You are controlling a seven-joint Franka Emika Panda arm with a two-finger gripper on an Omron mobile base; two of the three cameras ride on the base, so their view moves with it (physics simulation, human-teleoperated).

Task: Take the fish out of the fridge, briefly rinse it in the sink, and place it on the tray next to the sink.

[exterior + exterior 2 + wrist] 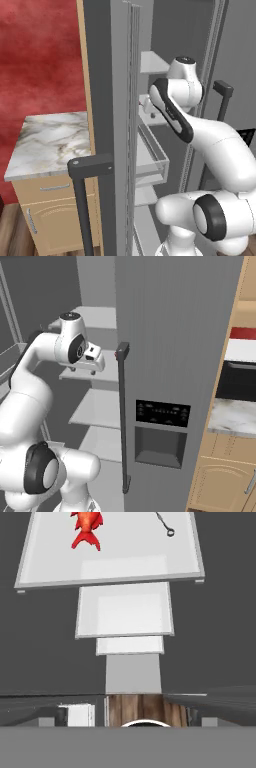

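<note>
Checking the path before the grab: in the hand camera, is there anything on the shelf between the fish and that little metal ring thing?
No. In the hand view the fish and the small ring-ended metal item lie apart on the top shelf, with only bare white shelf between them.

You see the fish (86,527) on the top shelf (115,557) cut off at the hand view's upper edge, head out of sight. Right of the fish, a thin wire item (165,524) is also clipped and too small to identify.
</note>
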